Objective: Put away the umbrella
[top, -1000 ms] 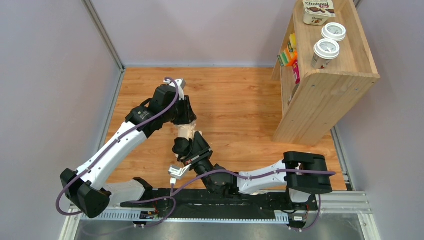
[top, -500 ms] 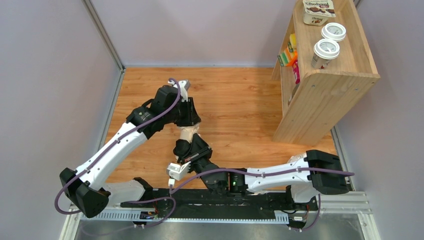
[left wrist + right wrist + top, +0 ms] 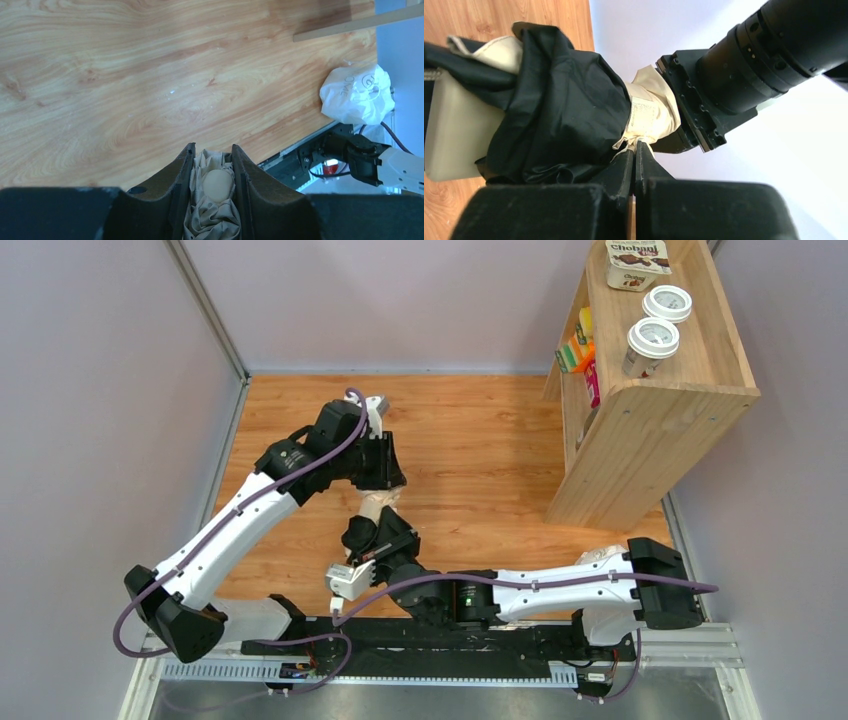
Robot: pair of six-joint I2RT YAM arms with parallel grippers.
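Two sets of jaws share the folded umbrella (image 3: 376, 503) above the table (image 3: 480, 440), its length running from your left jaws, clamped round the knob (image 3: 217, 185) end on the far side, to your right jaws, pinched shut on fabric nearer you.

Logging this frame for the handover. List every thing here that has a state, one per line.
cream fabric umbrella with pale wooden knob: collapsed, bunched, gripped by both grippers
left gripper: shut on the umbrella's knob end
right gripper: shut, pinching a cream fabric edge
white plastic bag: crumpled, lying untouched
two white-lidded paper cups: upright, lids on, atop the wooden shelf unit
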